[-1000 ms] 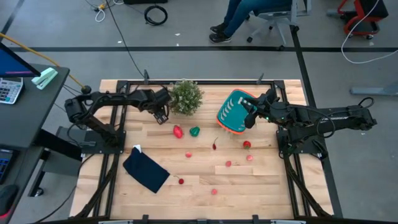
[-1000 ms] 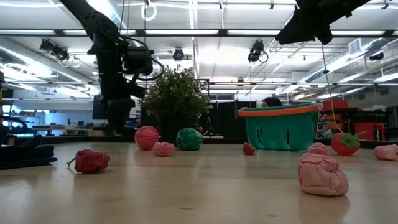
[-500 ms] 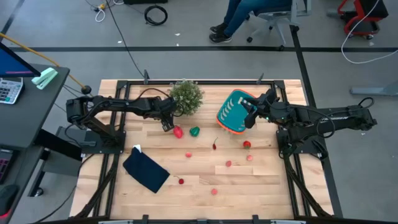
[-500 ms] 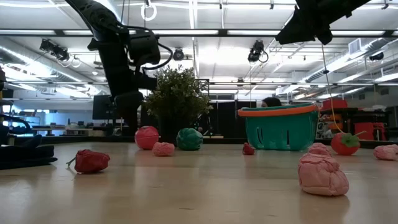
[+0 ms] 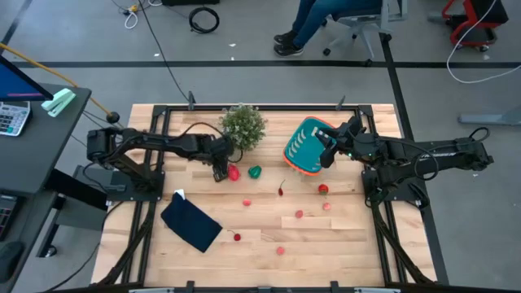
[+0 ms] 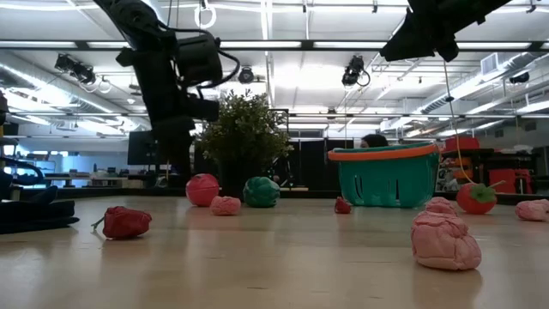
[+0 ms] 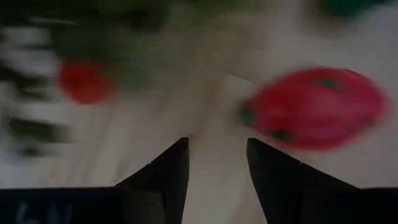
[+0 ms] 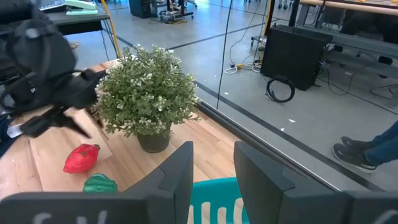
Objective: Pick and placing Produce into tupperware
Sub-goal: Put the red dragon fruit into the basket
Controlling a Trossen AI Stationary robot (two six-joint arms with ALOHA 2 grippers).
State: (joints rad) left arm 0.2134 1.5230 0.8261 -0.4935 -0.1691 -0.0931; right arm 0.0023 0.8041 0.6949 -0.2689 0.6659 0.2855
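Observation:
My left gripper (image 5: pixel 218 170) is open and low over the table, just left of a red toy fruit (image 5: pixel 234 172). In the left wrist view that red fruit (image 7: pixel 314 115) lies beside and beyond the right fingertip, outside the gap of the left gripper (image 7: pixel 217 155). A green toy vegetable (image 5: pixel 255 172) rests on the table to its right. The teal basket (image 5: pixel 306 147) with an orange-red rim stands on the table's far right part. My right gripper (image 8: pixel 213 165) hovers open above the basket (image 8: pixel 214 200). Several small red and pink pieces (image 5: pixel 299 215) lie scattered on the wood.
A bushy potted plant (image 5: pixel 244 126) stands close behind the left gripper and the red fruit. A dark navy cloth (image 5: pixel 191 225) lies near the left near corner. A pink piece (image 6: pixel 444 241) lies close to the low camera. A seated person's legs (image 5: pixel 313 20) show beyond the far edge.
My left gripper has moved from beside the plant toward the table's near edge and slightly right, coming in next to the red fruit. The right arm, the basket and the produce have stayed where they were.

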